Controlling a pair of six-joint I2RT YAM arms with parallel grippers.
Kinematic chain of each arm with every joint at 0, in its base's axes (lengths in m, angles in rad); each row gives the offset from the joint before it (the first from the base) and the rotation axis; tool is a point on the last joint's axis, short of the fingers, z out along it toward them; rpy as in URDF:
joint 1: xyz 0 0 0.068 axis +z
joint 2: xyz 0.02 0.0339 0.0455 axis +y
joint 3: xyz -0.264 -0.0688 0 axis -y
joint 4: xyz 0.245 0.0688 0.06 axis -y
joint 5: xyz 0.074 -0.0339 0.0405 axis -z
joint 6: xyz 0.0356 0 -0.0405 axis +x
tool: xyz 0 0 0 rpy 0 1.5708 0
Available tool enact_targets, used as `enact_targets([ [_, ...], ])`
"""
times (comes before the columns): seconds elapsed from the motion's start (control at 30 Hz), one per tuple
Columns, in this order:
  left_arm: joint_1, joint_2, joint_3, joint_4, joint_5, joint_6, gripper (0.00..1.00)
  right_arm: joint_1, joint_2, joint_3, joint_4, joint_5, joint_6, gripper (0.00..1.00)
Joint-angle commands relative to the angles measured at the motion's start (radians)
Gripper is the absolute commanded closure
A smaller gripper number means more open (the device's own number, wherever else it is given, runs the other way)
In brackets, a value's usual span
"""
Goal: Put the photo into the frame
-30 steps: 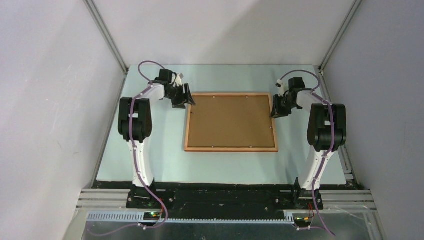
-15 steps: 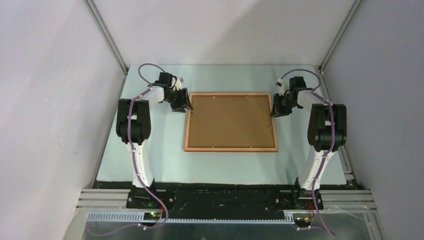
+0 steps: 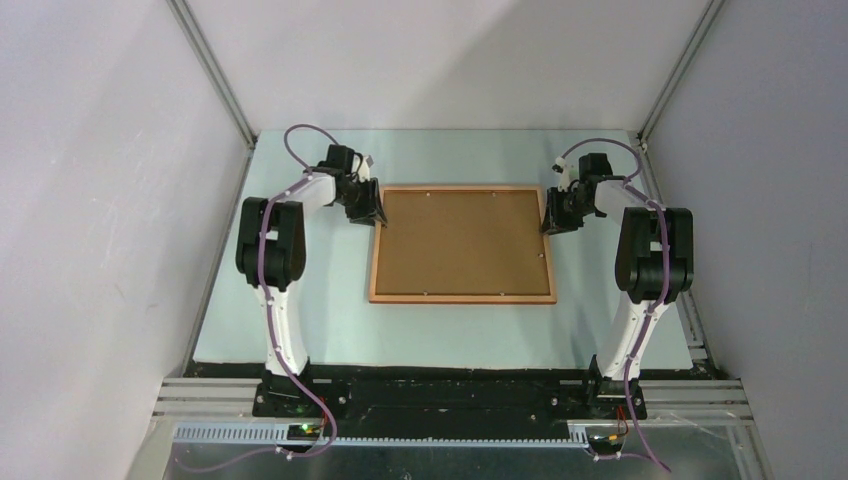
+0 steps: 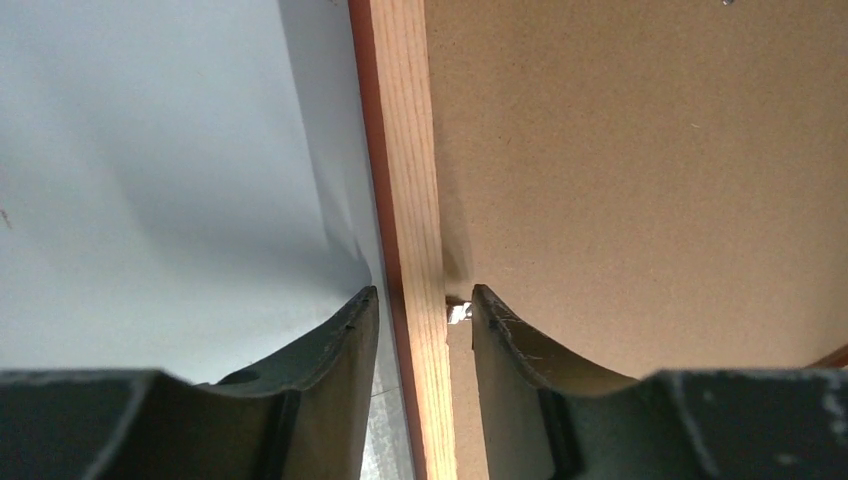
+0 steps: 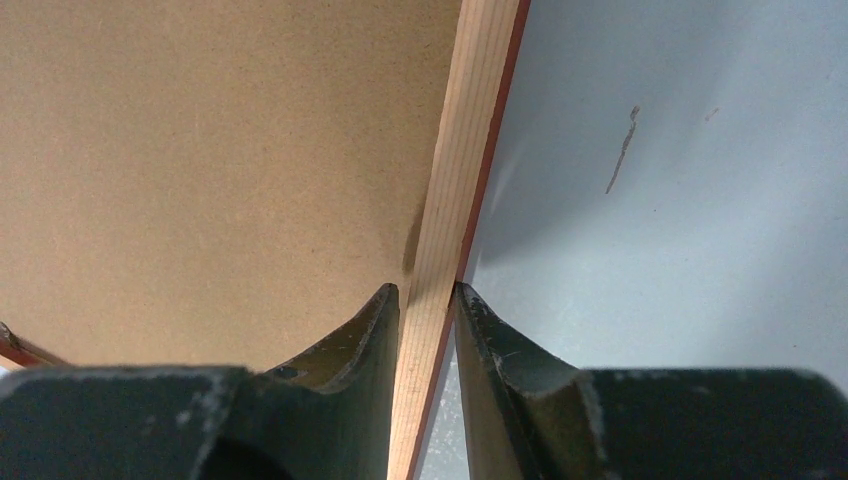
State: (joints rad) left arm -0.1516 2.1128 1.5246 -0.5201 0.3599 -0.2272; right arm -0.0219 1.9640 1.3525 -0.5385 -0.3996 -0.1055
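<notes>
**Left.** Left tool (image 3: pixel 377 213): at the far-left corner of the frame (image 3: pixel 460 298), astride its left rail. The outer finger (image 4: pixel 330 350) is over the desk (image 3: pixel 450 340) and the inner finger is over the backing board (image 3: pixel 460 240). A narrow gap shows on each side of the wood, so the tool is released, not clamped. A small metal clip (image 4: pixel 458 313) sits between the rail and the inner finger.

**Centre.** The frame: thin orange-brown wood, lying back-up about the middle of the desk, its long sides parallel to the near edge. The plain brown backing board fills the opening.

**Right.** Right tool (image 3: pixel 548 222): on the frame's right rail near the far-right corner. Its fingers (image 5: pixel 350 340) press the rail from both sides, so it is grasping the frame. A dark scuff (image 5: pixel 625 150) marks the desk just beyond that rail.
</notes>
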Motion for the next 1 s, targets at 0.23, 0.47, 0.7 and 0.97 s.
enact_targets([
  [0.23, -0.028, -0.033, -0.015, -0.022, -0.086, 0.035, 0.61, -0.008, -0.026, 0.015, 0.009, -0.025, -0.002, 0.70],
  [0.47, -0.034, -0.037, -0.027, -0.027, -0.089, 0.049, 0.63, -0.010, -0.026, 0.013, 0.013, -0.027, 0.001, 0.70],
  [0.7, -0.043, -0.039, -0.027, -0.050, -0.108, 0.083, 0.66, -0.012, -0.025, 0.013, 0.016, -0.025, 0.004, 0.71],
  [0.97, -0.045, -0.049, -0.032, -0.074, -0.124, 0.117, 0.71, -0.013, -0.024, 0.013, 0.020, -0.025, 0.004, 0.72],
])
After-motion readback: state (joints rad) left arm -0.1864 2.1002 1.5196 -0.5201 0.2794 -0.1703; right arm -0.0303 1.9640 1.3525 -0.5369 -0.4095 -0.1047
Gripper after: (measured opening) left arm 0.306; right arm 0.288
